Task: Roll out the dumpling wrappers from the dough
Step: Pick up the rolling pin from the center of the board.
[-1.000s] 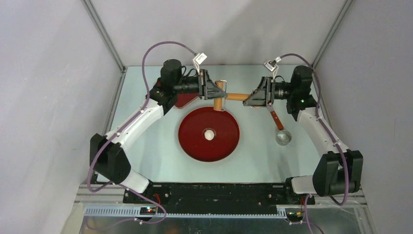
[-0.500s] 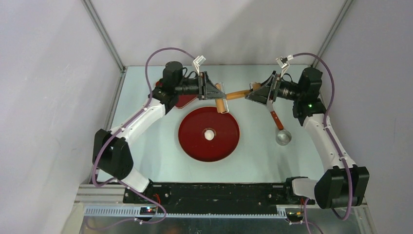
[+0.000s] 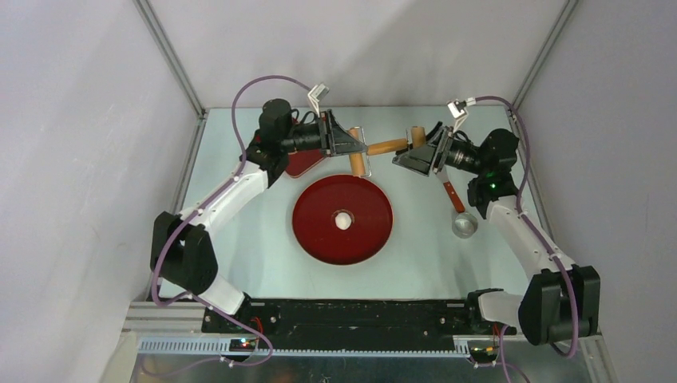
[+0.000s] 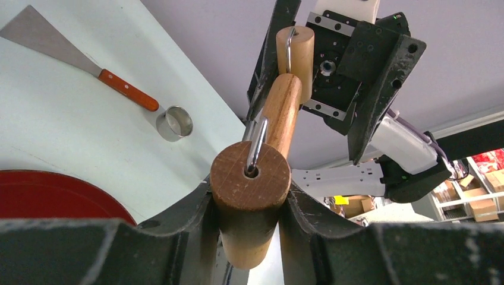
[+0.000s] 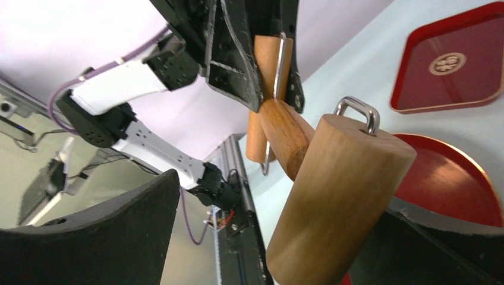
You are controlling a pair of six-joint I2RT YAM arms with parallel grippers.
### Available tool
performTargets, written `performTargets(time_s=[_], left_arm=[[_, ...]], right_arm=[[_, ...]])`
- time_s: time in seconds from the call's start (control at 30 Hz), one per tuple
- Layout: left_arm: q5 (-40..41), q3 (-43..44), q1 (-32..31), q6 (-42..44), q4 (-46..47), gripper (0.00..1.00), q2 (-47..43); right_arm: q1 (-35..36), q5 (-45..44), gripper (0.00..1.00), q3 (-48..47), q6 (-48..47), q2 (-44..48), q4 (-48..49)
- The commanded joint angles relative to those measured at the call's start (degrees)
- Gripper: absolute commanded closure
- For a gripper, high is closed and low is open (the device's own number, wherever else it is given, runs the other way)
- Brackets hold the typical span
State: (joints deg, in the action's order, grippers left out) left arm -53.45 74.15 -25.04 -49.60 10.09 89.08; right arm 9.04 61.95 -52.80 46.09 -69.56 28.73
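A small white ball of dough (image 3: pixel 343 221) sits in the middle of the round red plate (image 3: pixel 311 239); no dumpling wrappers are in view. Above the plate's far edge hangs a wooden rolling pin (image 3: pixel 387 146). My left gripper (image 3: pixel 356 148) is shut on its left handle (image 4: pixel 249 202), both fingers pressed against the wood. My right gripper (image 3: pixel 409 152) is open around the right handle (image 5: pixel 339 196). That handle leans on one finger (image 5: pixel 434 249), and the other finger (image 5: pixel 101 237) stands well away from it.
A spatula (image 3: pixel 453 194) with an orange handle and a metal ring cutter (image 3: pixel 465 226) lie right of the plate. A square red tray (image 3: pixel 302 165) lies at the back left, partly under my left arm. Grey walls enclose the table.
My right gripper has opened off the right handle and its arm has swung. The rolling pin has shifted slightly toward the back, its right end now higher.
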Motion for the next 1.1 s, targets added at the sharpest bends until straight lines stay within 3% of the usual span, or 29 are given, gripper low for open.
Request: performTargets(time_s=[0.0, 0.17, 0.43, 0.6, 0.77, 1.07], left_arm=[[2.19, -2.26, -0.48, -1.01, 5.71, 1.0, -2.52], [2.67, -3.6, -1.79, -1.24, 6.97, 1.0, -2.04], [3.55, -5.32, -3.03, -2.57, 10.32, 1.0, -1.13], [4.15, -6.58, -3.72, -3.59, 12.33, 1.0, 0.23], [4.48, -6.77, -3.97, -3.44, 12.65, 1.0, 0.63], [6.55, -9.65, -6.88, -4.45, 14.56, 1.0, 1.7]], right_arm=[[1.62, 0.27, 0.04, 1.03, 10.67, -2.51, 16.29], [2.74, 0.16, 0.05, 1.29, 20.33, -5.45, 27.53], [5.28, -3.57, 0.07, 3.38, 21.55, -5.34, 28.26], [7.74, -6.47, 0.1, 4.28, 16.28, -3.54, 22.03], [7.47, -8.96, 0.2, 4.28, 11.55, -2.1, 16.45], [8.67, -11.87, 0.19, 4.28, 7.76, -3.22, 12.61]])
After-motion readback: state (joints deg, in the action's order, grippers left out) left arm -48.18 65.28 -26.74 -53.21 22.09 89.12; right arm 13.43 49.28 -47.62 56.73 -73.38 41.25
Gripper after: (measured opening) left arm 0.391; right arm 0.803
